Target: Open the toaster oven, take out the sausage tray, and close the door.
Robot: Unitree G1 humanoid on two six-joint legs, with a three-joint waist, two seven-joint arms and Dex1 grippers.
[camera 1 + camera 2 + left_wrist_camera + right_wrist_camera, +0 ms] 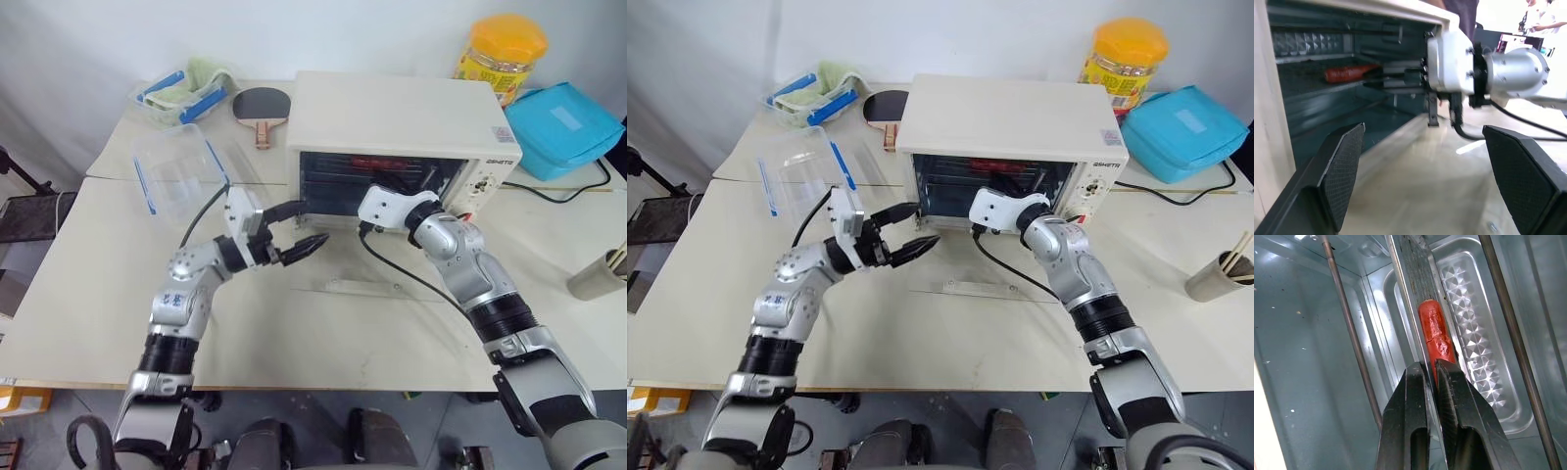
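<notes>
Your toaster oven (402,122) sits toward the back of the tabletop (98,255) with its door (358,274) dropped flat onto the surface in front of the cavity, the clear glass lying just ahead of the opening. The sausage tray (1422,308) is inside the oven on an upper level, and the red sausage (1436,335) lies on it, showing through the opening. Your right pincer (1431,374) is reached into the cavity, and its two black fingers are pressed together on the tray's front edge, right at the near end of the sausage. Your left pincer (299,227) hangs in the air just outside the oven's left front corner, above the lowered door, with its fingers spread wide and nothing between them. Well to the left on the tabletop you have a clear plastic box (176,171) with blue clips.
</notes>
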